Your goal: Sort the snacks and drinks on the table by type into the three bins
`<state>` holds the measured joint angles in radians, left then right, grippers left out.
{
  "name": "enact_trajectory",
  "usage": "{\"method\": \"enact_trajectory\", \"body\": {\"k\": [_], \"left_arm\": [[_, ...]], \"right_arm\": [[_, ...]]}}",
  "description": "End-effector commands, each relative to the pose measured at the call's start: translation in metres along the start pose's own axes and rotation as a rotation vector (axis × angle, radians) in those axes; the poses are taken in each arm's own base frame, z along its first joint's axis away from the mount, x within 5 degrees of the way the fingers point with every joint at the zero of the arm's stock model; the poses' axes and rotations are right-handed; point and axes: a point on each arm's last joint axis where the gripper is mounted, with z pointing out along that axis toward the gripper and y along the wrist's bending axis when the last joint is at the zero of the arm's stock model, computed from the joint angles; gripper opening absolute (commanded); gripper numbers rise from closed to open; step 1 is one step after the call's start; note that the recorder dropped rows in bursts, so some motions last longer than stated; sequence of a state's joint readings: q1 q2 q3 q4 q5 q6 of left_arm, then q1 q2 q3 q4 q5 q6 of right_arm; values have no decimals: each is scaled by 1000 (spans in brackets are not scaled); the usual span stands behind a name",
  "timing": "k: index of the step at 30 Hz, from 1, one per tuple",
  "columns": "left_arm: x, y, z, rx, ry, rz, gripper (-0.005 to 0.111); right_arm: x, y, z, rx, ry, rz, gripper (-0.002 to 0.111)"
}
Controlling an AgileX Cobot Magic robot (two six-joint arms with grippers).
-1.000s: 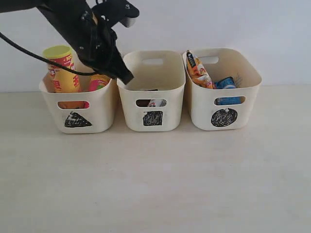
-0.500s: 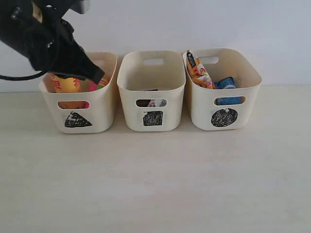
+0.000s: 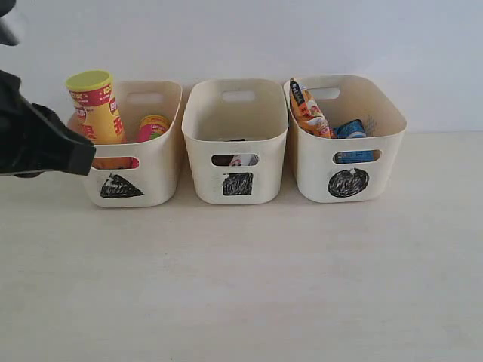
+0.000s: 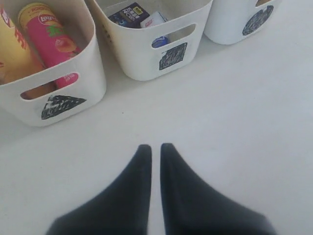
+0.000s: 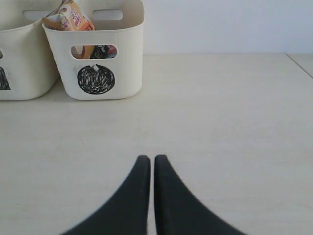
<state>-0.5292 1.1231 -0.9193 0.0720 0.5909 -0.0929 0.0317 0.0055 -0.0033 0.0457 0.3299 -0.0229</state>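
Note:
Three cream bins stand in a row on the beige table (image 3: 241, 279). The triangle bin (image 3: 124, 185) holds a yellow chip tube (image 3: 96, 105) and a pink chip tube (image 3: 153, 127). Inside the square bin (image 3: 238, 183) lie a dark purple carton (image 4: 130, 13) and a white-and-blue carton (image 4: 154, 19). Orange (image 3: 308, 111) and blue (image 3: 350, 130) foil packets sit in the circle bin (image 3: 349, 182). My left gripper (image 4: 155, 147) is shut and empty, hanging in front of the triangle bin at the exterior view's left edge (image 3: 83, 160). My right gripper (image 5: 148, 158) is shut and empty over bare table.
A pale wall rises right behind the bins. The table's right edge (image 5: 301, 66) shows in the right wrist view, well away from the circle bin (image 5: 98, 78).
My left arm has swung from above the gap between the triangle and square bins leftward and slightly up, ending at the left edge in front of the triangle bin. The bins and their contents stayed put.

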Motion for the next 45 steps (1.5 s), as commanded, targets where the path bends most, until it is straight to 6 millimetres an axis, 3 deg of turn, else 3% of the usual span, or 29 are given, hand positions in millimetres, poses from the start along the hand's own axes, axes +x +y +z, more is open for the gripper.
{"method": "enact_trajectory", "body": {"k": [1,7,12,14,21,29,34,45], "left_arm": [[10,1,-11,8,-36,-37,4],[30,2,-35,20,-209,-32,4],[62,3,-57,30,-400,-3,4],[86,10,-64,-11,-465,-19,4],[140,29,-66,-196,-537,-125,4],[190,34,-63,-348,-655,-208,4],[203,35,-58,-381,-658,-228,4],[211,33,-57,-387,-689,-219,4]], "right_arm": [[1,0,0,3,-5,-5,0],[1,0,0,3,-5,-5,0],[1,0,0,3,-5,-5,0],[1,0,0,3,-5,-5,0],[1,0,0,3,-5,-5,0],[1,0,0,3,-5,-5,0],[1,0,0,3,-5,-5,0],[0,0,0,0,-7,2,0]]}}
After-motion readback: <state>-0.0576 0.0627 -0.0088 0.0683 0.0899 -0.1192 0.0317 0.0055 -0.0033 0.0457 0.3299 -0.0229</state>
